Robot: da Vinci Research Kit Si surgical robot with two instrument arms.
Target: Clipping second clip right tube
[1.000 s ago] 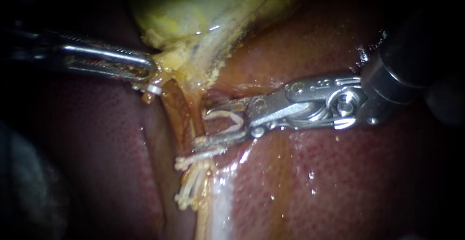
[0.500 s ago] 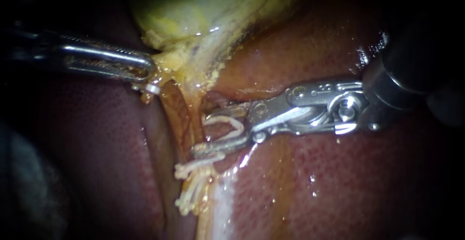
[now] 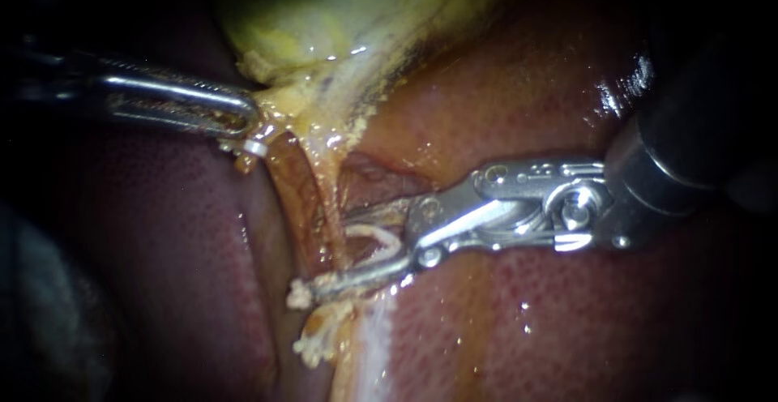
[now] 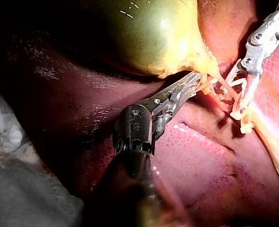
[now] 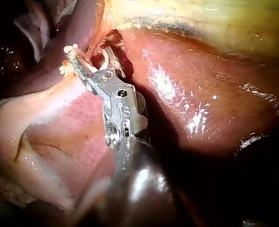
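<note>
Nearest lies the liver (image 3: 527,321), a wet, glossy, dark red bed with a pale streak running up it. Much around it is black, but a grey cloth (image 4: 16,189) shows at the edge of the left wrist view, and pale folds of tissue at the left of the right one. On that streak sits a bunch of white clips (image 3: 312,345), too crowded for me to count. Just above them, my right instrument (image 3: 328,248) holds its jaws spread in a fork with one clip (image 3: 385,236) seated between them, touching both. The right tube (image 3: 328,195) crosses the gap there, though I cannot tell whether the clip's legs are fully round it. Beyond, my left instrument (image 3: 243,122) has its jaws closed on yellow tissue at the neck of the gallbladder (image 3: 324,21), whose green body is cut off by the frame. Both shafts fade into shadow. I count two instruments, one gallbladder, one liver and one loaded clip.
</note>
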